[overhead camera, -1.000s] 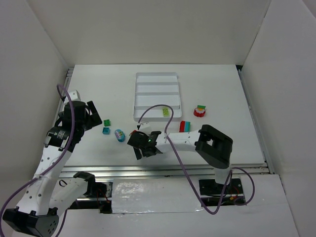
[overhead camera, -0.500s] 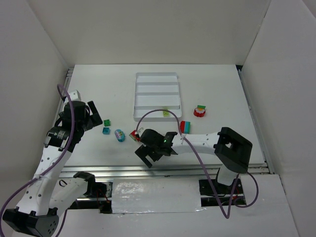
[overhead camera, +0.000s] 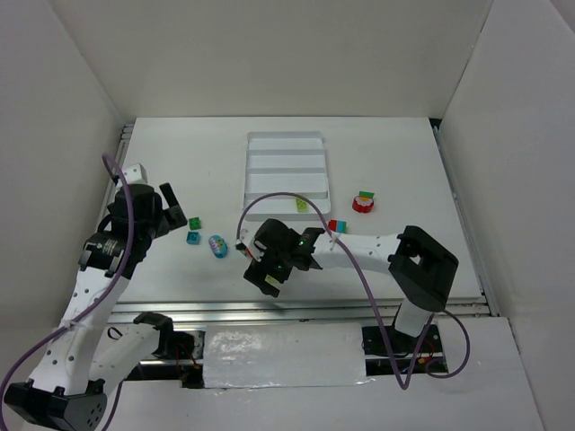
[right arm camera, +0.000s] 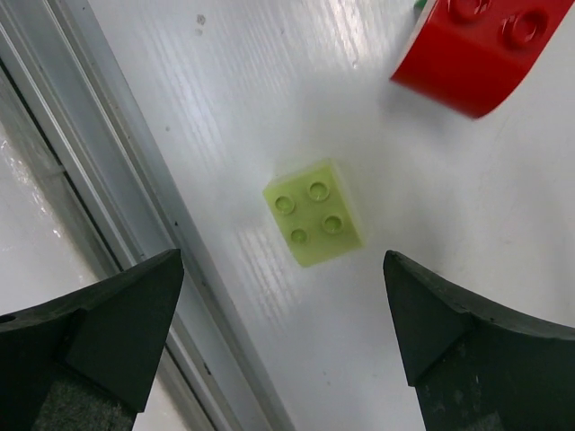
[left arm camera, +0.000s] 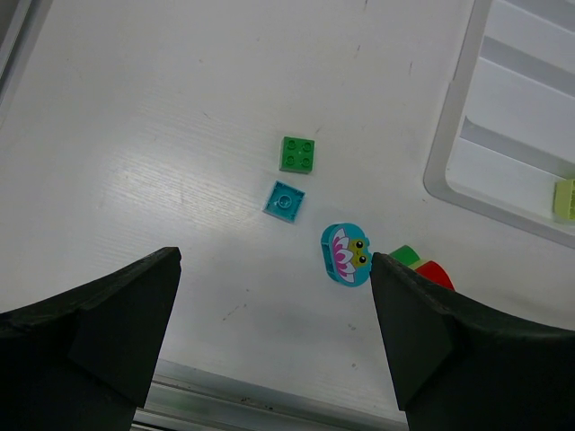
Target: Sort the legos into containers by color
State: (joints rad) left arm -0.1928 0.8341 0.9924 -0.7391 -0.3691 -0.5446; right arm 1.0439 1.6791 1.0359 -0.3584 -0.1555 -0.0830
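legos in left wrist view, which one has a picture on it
The rounded teal piece, printed with a pink flower and eyes; the green brick and small teal square are plain.

The white tubular left arm [overhead camera: 85, 296] and right arm [overhead camera: 359, 247], black at the joints, each trail a looping purple cable [overhead camera: 269, 198] behind the black left pincer [overhead camera: 175, 208] and right pincer [overhead camera: 261, 269], whose fingers [left arm camera: 108, 323] are broad matte wedges.

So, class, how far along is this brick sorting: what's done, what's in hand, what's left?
Done: one pale yellow-green brick lies in the nearest compartment of the white tray. In hand: nothing held; the right tool hangs open above a second yellow-green brick, the left tool open above the green brick and teal brick. Left: those three, the red brick, and the mixed pieces right of the tray.
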